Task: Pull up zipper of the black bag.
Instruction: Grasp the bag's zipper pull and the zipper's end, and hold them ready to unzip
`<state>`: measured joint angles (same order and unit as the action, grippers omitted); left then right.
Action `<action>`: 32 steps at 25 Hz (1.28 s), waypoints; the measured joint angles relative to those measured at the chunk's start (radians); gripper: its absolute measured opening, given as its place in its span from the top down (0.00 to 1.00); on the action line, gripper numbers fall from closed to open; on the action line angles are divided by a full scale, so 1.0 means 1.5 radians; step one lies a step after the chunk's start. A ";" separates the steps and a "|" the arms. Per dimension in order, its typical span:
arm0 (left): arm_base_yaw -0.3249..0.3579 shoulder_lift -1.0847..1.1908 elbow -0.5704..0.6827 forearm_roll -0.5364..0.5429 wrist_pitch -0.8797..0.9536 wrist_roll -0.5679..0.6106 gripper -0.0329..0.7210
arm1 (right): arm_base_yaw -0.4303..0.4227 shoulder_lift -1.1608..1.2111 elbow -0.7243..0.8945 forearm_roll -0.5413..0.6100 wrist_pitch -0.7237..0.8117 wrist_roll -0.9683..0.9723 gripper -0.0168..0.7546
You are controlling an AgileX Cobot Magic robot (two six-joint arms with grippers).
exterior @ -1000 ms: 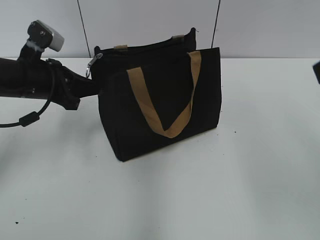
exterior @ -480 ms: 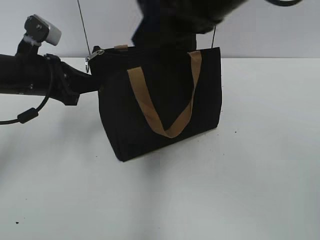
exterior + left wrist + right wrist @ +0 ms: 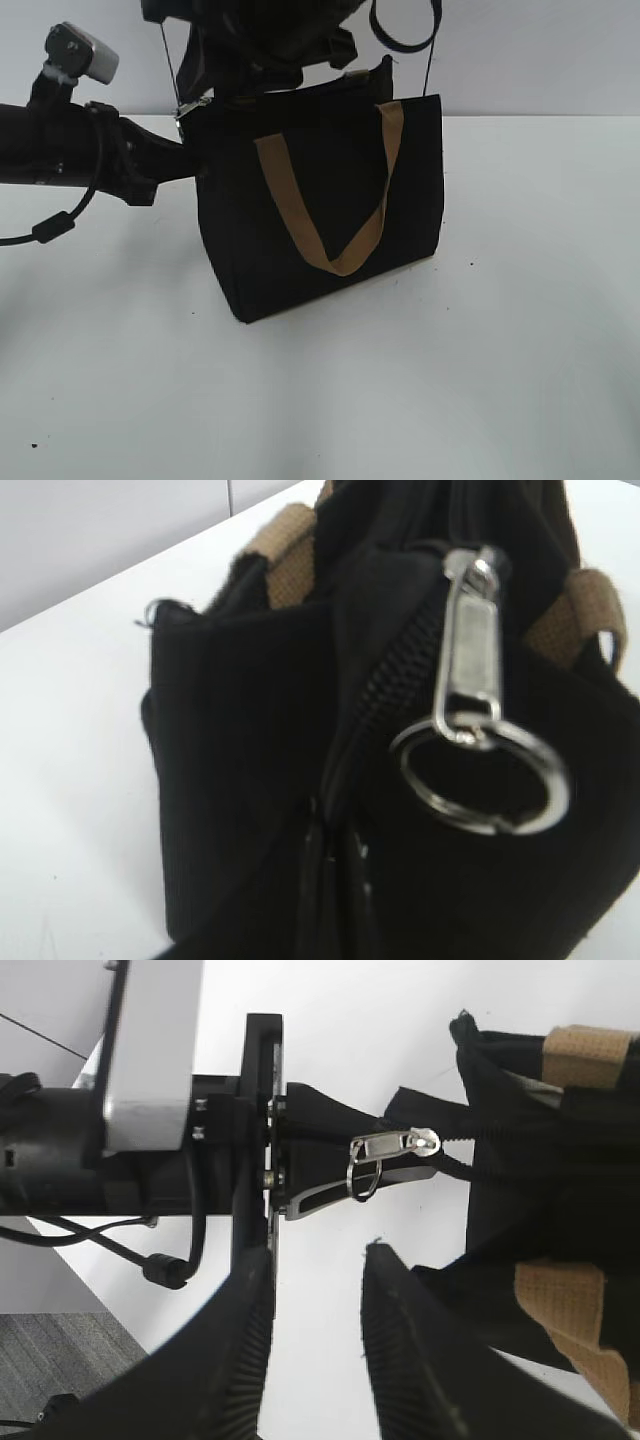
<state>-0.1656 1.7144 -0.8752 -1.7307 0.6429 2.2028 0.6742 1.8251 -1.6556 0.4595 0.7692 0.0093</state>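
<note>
Black bag [image 3: 320,210]: upright on the white surface [image 3: 480,380].
Zipper [image 3: 395,1146]: pull tab at the bag's left end.
Left tool [image 3: 300,1160]: clamped on that end's fabric.
Right tool [image 3: 315,1350]: fingers apart, above the pull.

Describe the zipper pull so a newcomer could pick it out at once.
Start at the black bag standing on the white table, and go to its top edge at the end where the left end effector holds the fabric. The zipper pull hangs there: a flat silvery tab with a metal ring, the only shiny thing among black cloth and tan straps.
</note>
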 joint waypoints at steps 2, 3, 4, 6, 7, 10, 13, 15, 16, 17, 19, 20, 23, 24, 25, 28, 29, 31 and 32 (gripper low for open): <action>0.000 0.000 0.000 0.000 0.000 0.000 0.94 | 0.001 0.021 -0.001 0.000 -0.002 0.012 0.67; 0.000 0.000 0.000 0.000 0.000 0.000 0.94 | 0.001 0.029 -0.001 0.000 -0.002 0.014 0.67; 0.000 0.000 0.000 0.000 0.001 -0.001 0.94 | 0.001 0.037 -0.001 0.000 -0.002 0.015 0.67; 0.000 0.000 0.000 0.000 0.002 -0.001 0.94 | 0.001 0.047 -0.001 0.000 -0.005 0.015 0.67; 0.000 0.000 0.000 0.000 0.002 -0.001 0.94 | 0.001 0.050 -0.001 0.001 -0.009 0.015 0.67; 0.000 0.000 0.000 0.000 0.002 -0.002 0.94 | 0.001 0.052 -0.001 0.001 -0.025 0.015 0.68; 0.000 0.000 0.000 0.000 0.002 -0.002 0.94 | 0.004 0.055 -0.001 0.003 -0.037 0.015 0.68; 0.000 0.000 0.000 0.000 0.002 -0.002 0.94 | 0.010 0.060 -0.002 0.003 -0.042 0.015 0.68; 0.000 0.000 0.000 0.000 0.002 -0.002 0.94 | 0.015 0.063 -0.002 0.003 -0.047 0.015 0.68; 0.000 0.000 0.000 0.000 0.002 -0.002 0.94 | 0.020 0.066 -0.002 0.003 -0.055 0.015 0.68; 0.000 0.000 0.000 0.000 0.002 -0.002 0.94 | 0.029 0.073 -0.002 0.000 -0.066 0.015 0.68; 0.000 0.000 0.000 0.000 0.002 -0.002 0.94 | 0.032 0.076 -0.002 -0.004 -0.072 0.015 0.68; 0.000 0.000 0.000 0.000 0.003 -0.002 0.94 | 0.034 0.085 -0.002 -0.027 -0.074 0.017 0.67; 0.000 0.000 0.000 0.000 0.003 -0.002 0.94 | 0.034 0.087 -0.002 -0.034 -0.075 0.018 0.67; 0.000 0.000 0.000 -0.001 0.003 -0.002 0.94 | 0.034 0.089 -0.002 -0.040 -0.078 0.019 0.67; 0.000 0.000 0.000 -0.001 0.004 -0.002 0.94 | 0.034 0.090 -0.002 -0.046 -0.096 0.020 0.67; 0.000 0.000 0.000 -0.001 0.004 -0.002 0.94 | 0.034 0.090 -0.002 -0.046 -0.103 0.020 0.67; 0.000 0.000 0.000 -0.001 0.004 -0.002 0.94 | 0.034 0.091 -0.002 -0.046 -0.110 0.023 0.67; 0.000 0.000 0.000 -0.001 0.004 -0.002 0.94 | 0.034 0.093 -0.002 -0.047 -0.110 0.027 0.67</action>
<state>-0.1656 1.7144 -0.8752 -1.7316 0.6483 2.1993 0.7251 1.9645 -1.6585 0.3889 0.6041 0.0492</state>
